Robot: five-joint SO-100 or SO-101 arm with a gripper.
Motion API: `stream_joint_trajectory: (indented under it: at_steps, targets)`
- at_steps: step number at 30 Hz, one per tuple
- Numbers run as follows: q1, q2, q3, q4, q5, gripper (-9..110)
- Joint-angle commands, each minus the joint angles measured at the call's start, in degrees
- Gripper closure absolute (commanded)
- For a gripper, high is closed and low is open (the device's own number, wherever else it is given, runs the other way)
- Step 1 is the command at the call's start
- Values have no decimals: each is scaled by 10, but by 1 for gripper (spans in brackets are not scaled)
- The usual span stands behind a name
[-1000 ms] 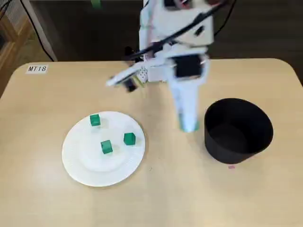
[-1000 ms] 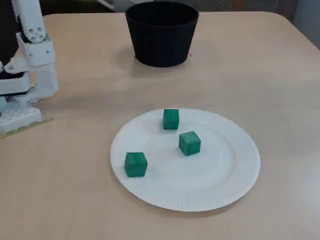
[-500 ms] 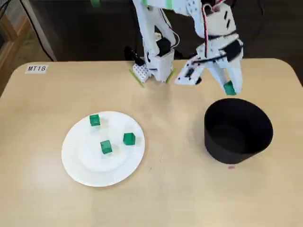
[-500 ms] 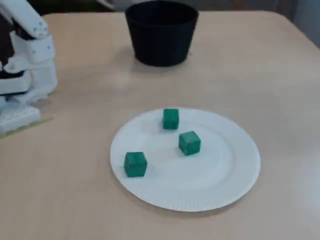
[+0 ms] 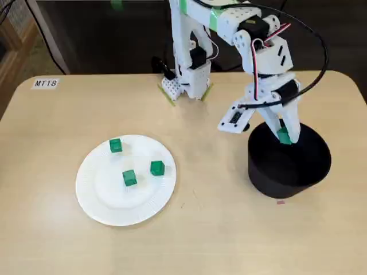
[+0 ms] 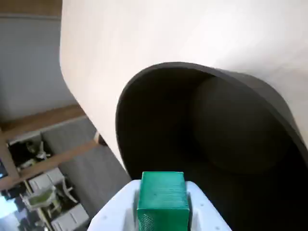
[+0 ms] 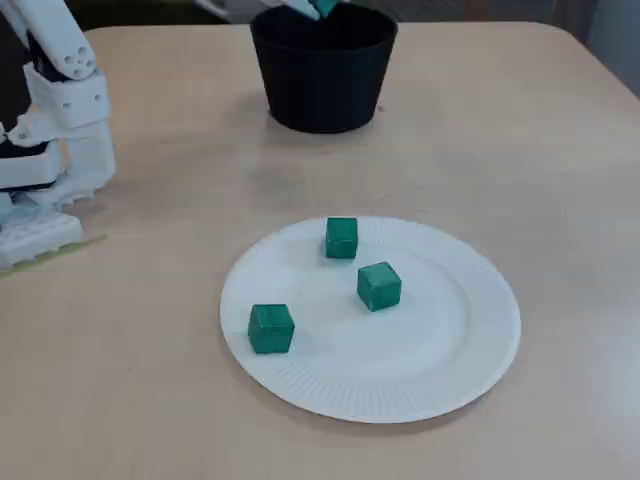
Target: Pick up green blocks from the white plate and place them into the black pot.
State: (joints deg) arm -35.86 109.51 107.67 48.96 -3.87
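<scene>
My gripper (image 5: 283, 136) is shut on a green block (image 5: 282, 136) and hangs over the open mouth of the black pot (image 5: 298, 172). The wrist view shows that held green block (image 6: 161, 198) pinched between the white fingers, with the pot's dark inside (image 6: 216, 130) right below. In a fixed view, the block's tip (image 7: 324, 7) peeks over the pot (image 7: 322, 70) at the top edge. Three more green blocks (image 5: 115, 145) (image 5: 129, 178) (image 5: 157, 168) lie apart on the white plate (image 5: 97, 200), seen also as blocks (image 7: 341, 238) (image 7: 379, 286) (image 7: 270, 328) on the plate (image 7: 450, 350).
The arm's white base (image 5: 186, 86) stands at the table's far edge, and shows at the left as the base (image 7: 45, 170) in a fixed view. A label reading MT18 (image 5: 45, 83) is stuck near a table corner. A small pink mark (image 5: 280, 201) lies beside the pot.
The arm has swung away from the plate side to the pot, carrying the green block, and then come down until the block hangs over the pot's opening. The three blocks on the plate have not moved.
</scene>
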Motion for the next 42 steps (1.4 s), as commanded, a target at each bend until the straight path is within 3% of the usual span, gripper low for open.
stream_joint_trajectory:
  at_steps: [1,4,9,11,15,22,29,42]
  targets:
    - [9,2,-9,-4,3,96]
    - [9,8,-9,1,-8,81]
    - [14,12,-19,7,-16,76]
    - [18,12,-28,9,-18,78]
    - [60,31,-61,62,-16,104]
    - [283,61,-126,246,-62,104]
    - [532,-15,-126,324,-214,104]
    - [607,-202,-238,373,-336,104]
